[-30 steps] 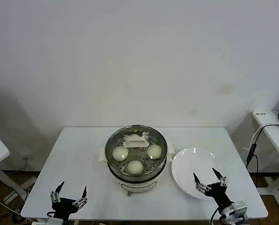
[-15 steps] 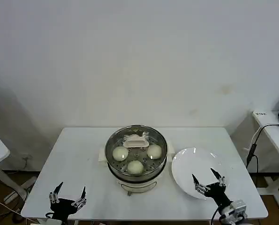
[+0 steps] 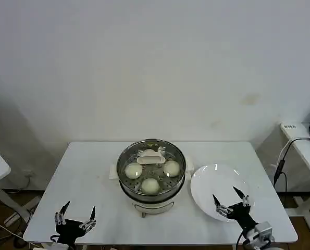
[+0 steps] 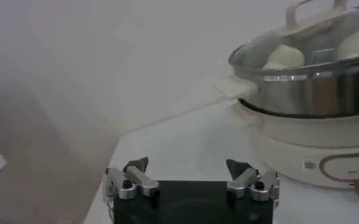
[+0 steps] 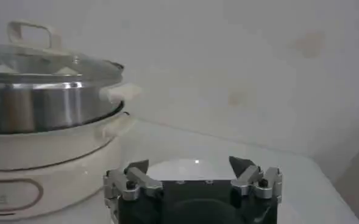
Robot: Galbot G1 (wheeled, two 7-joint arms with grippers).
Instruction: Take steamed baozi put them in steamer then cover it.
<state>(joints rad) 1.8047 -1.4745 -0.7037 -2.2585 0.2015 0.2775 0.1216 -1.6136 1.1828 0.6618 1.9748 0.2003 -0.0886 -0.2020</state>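
We note the left gripper (image 3: 75, 217) raised above the near left edge of the table (image 3: 87, 177), jaws spread wide, holding nothing. The steamer (image 3: 151, 174) stands forward and to the right of it, mid-table. Under the glass lid (image 3: 151, 159), which sits level on the rim, we count three buns (image 3: 150, 185); a fourth we cannot make out behind the cream handle (image 3: 150, 155). To the right, just beside the steamer, lies the white plate (image 3: 218, 182), bare. The right gripper (image 3: 231, 203) hovers over the plate's near edge, jaws wide and empty. We judge the task essentially done; if the lid needs correcting, the right arm is the nearer.
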